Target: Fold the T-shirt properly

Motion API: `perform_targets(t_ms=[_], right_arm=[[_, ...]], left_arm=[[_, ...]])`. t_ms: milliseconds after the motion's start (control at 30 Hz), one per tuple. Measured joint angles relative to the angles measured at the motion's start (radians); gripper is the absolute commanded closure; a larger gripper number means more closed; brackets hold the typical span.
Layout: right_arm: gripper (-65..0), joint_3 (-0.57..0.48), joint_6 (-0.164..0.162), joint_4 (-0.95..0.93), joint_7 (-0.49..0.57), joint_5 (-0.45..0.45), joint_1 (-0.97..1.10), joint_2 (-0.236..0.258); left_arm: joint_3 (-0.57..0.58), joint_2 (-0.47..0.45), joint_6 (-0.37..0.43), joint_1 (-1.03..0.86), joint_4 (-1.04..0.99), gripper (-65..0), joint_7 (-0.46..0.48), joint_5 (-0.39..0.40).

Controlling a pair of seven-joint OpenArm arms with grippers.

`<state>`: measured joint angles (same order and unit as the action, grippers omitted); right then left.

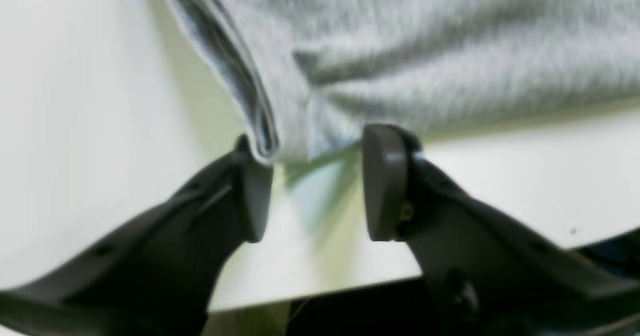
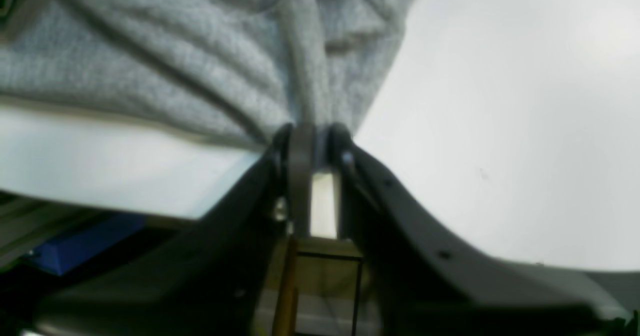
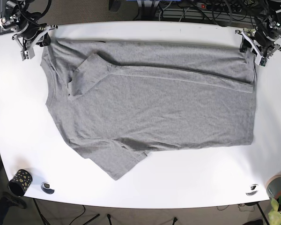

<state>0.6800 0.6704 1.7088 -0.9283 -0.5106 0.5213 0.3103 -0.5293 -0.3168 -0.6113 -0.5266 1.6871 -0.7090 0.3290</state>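
Note:
A grey T-shirt lies spread on the white table, its far edge folded over towards the middle and one sleeve lying across the chest. At the far left corner, my right gripper is shut on bunched shirt fabric. My left gripper stands open at the far right corner. The shirt's corner hangs between its fingertips and touches one finger.
A dark patterned cup and a small round object sit at the near left corner. Another small round object and a potted plant are at the near right. Cables run behind the table.

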Motion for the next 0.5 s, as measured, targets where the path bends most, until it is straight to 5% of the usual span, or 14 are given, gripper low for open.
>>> perform_targets(t_ms=[133, 233, 500], right_arm=[[-36.6, 0.000, 0.000, 0.042, 0.001, 0.002, 0.002, 0.000], [-45.8, 0.002, 0.000, 0.074, 0.000, 0.007, -0.004, 0.003], [-46.6, -0.004, 0.000, 0.123, 0.000, 0.003, -0.077, 0.003]], left_arm=[[-0.038, -0.002, 0.000, 0.001, 0.028, -35.4, 0.002, 0.000], [-0.063, -0.001, 0.000, 0.003, 0.054, -36.4, 0.002, 0.001], [-0.091, 0.004, 0.000, 0.010, 0.140, -36.1, 0.004, 0.041]])
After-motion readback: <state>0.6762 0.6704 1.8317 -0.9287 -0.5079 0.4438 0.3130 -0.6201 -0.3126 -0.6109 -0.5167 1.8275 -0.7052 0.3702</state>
